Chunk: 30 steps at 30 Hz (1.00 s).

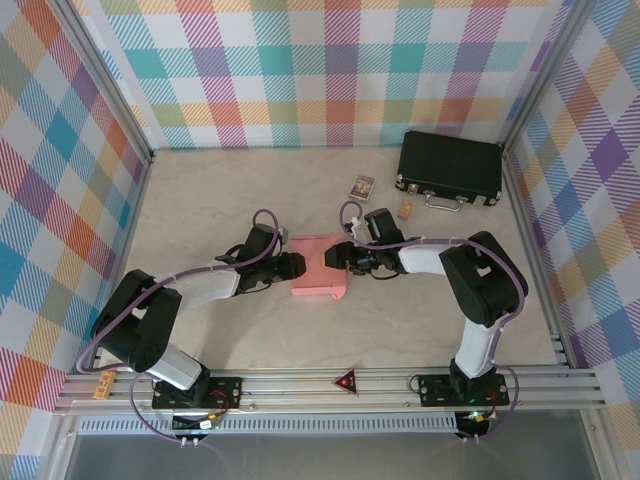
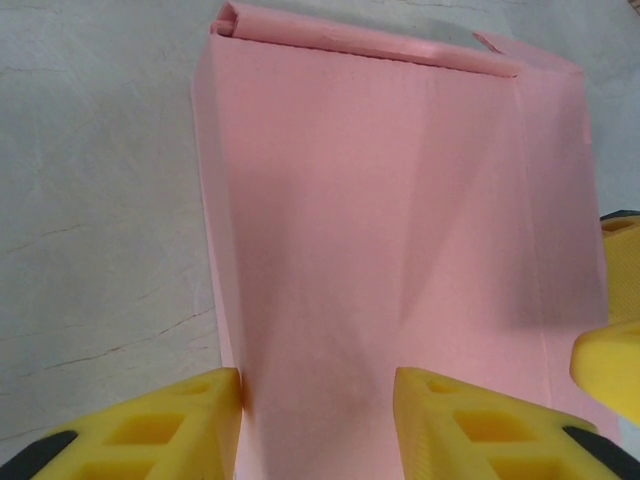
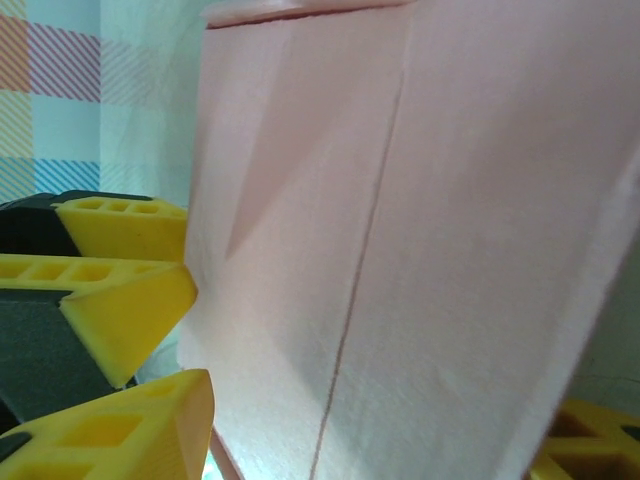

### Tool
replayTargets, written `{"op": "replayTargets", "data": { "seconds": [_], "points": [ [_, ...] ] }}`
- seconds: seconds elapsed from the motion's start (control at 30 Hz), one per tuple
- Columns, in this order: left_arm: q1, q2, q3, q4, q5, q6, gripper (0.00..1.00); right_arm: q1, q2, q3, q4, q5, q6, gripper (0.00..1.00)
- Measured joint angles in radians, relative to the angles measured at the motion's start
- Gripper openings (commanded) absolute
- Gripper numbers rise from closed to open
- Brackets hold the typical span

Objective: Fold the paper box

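From above I see the paper box (image 1: 318, 268) lying long axis near-to-far, with the left gripper (image 1: 292, 266) and right gripper (image 1: 338, 258) touching opposite sides, equally near. Left wrist: jaws half-spread over its edge, and I cannot tell if they grip. Right wrist: jaws wide, not yet holding the box's raised side.

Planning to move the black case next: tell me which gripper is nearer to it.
Right. The right gripper sits at the paper box's right side, toward the case; the left gripper sits at the box's left side, farther away.
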<state>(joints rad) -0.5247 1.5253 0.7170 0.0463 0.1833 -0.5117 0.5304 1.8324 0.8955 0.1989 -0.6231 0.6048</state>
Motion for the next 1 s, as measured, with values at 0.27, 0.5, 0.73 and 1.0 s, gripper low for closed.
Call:
{"op": "replayTargets", "data": {
  "seconds": [0.27,0.5,0.73,1.0],
  "points": [
    [0.011,0.005,-0.001,0.013,-0.001,-0.008,0.48,-0.001,0.006,-0.006,0.051,-0.048,0.018,0.57],
    [0.025,0.016,-0.015,0.064,0.012,-0.023,0.48,-0.001,-0.005,-0.015,0.072,-0.078,0.024,0.56],
    [0.038,0.039,-0.023,0.146,0.054,-0.044,0.48,-0.002,-0.087,-0.018,0.055,-0.077,0.021,0.56],
    [0.044,0.065,-0.040,0.228,0.088,-0.065,0.48,-0.002,-0.104,-0.008,0.013,-0.076,0.009,0.56]
  ]
}}
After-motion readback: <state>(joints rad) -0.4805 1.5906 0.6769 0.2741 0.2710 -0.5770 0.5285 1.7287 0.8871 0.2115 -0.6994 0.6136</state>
